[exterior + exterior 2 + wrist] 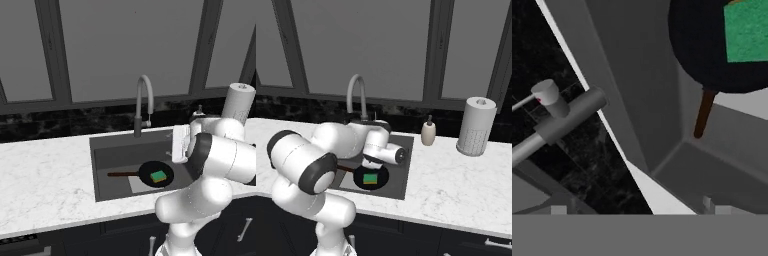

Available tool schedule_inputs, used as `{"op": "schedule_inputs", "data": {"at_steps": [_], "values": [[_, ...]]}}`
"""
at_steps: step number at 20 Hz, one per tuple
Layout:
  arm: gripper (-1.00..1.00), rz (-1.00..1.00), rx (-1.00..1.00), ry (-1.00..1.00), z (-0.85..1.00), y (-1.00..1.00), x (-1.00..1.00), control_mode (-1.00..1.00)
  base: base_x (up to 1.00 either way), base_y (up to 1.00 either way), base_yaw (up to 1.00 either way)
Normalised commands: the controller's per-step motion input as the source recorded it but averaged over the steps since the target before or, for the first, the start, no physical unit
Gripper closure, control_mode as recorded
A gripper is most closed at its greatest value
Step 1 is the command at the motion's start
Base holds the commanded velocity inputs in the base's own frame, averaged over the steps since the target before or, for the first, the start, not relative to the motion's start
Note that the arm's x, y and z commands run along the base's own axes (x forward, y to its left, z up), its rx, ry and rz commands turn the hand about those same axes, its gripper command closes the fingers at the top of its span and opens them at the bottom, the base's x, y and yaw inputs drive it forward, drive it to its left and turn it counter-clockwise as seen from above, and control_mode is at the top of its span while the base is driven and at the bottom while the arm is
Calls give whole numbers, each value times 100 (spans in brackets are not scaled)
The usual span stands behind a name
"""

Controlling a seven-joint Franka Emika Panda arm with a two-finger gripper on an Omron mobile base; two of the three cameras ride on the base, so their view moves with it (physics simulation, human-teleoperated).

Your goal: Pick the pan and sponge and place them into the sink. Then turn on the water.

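The black pan (150,172) lies flat on the floor of the dark grey sink (115,156), its brown handle (122,174) pointing left. The green-topped sponge (158,176) rests inside the pan. From the right, the pan (371,179) and sponge (370,178) show below my wrist. My gripper (175,145) hovers over the sink's right side, above the pan, open and empty. In the hand view its fingertips (714,206) stand wide apart, facing the sink's corner (677,150), the pan (702,50), the sponge (747,30) and the faucet (567,117). No water runs from the faucet (143,100).
White marble counter (45,175) flanks the sink. A soap bottle (428,131) and a paper towel roll (476,126) stand on the right, behind the sink's edge. Dark windows rise behind the faucet (356,95). My own arm hides the sink's left part in the right base view.
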Motion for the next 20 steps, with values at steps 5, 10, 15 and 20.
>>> {"op": "schedule_inputs", "data": {"at_steps": [5, 10, 15, 20], "values": [[-100, 0, 24, 0, 34, 0, -17, -100, 0, 0, 0], [-100, 0, 19, 0, 34, -2, 0, -100, 0, 0, 0], [-100, 0, 16, 2, 19, -1, 3, -100, 0, 0, 0], [-100, -4, 11, 7, 5, 0, 17, -100, 0, 0, 0]]}}
